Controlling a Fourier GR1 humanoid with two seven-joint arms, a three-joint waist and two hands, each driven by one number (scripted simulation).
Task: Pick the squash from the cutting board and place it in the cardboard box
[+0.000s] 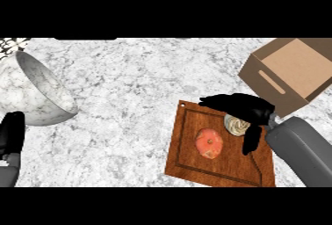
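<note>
Now right hand (241, 107) curls over squash (236, 125); left hand (12, 132) rests open.

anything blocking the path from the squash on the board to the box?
Nothing visible. The right hand is curled over the squash at the cutting board's upper right corner, and the open cardboard box sits just beyond it; only bare counter lies between.

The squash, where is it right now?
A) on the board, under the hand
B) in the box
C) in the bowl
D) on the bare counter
A: the pale squash sits on the board with the right hand curled over it, beside the tomato.
</note>
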